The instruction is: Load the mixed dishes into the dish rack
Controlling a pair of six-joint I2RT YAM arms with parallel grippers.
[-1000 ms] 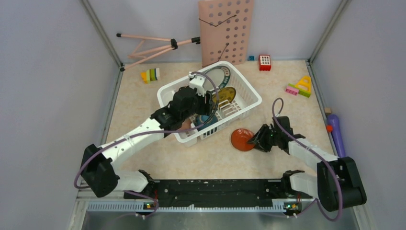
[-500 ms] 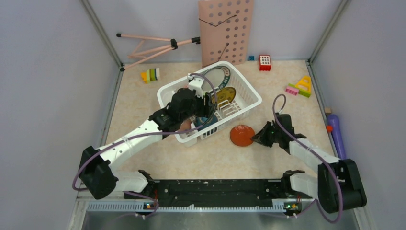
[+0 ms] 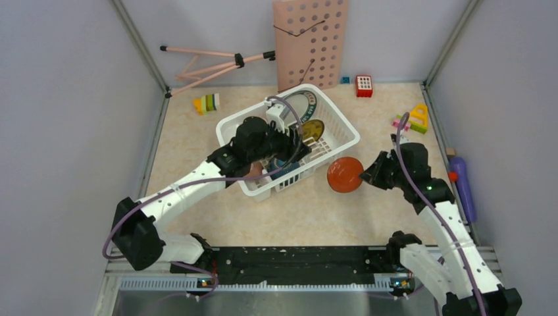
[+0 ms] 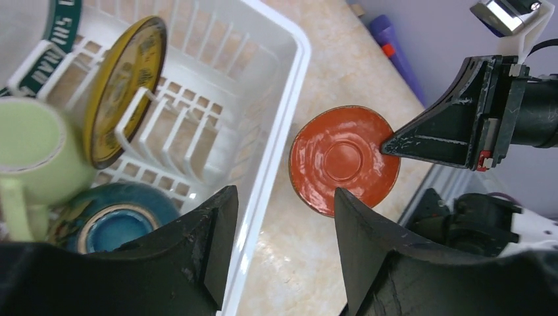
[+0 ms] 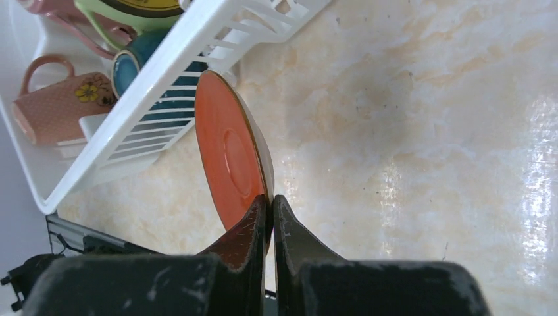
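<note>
Loading looks nearly finished. The dish rack already holds the teal-rimmed large plate and the yellow plate, both upright in the dividers. It also holds the light green mug, the blue bowl and a pink cup. Only the orange plate is outside it, and I see no other dish lying on the tabletop, so this is probably the last piece.

The orange plate sits at about 4 o'clock from the rack's middle in the top view, just beside the near right wall and apart from it. It is tipped up on edge and appears clear of the tabletop. The right pincer is at the plate's 3 o'clock, with its fingers nearly closed and pinching the plate's rim between them.

The left pincer hangs over the rack near the middle of its floor. It is spread wide with nothing in it. From there the plate lies toward 4 o'clock, beyond the rack wall.

Remaining work, as I judge it, is to carry the plate over the wall and into a free divider slot.
</note>
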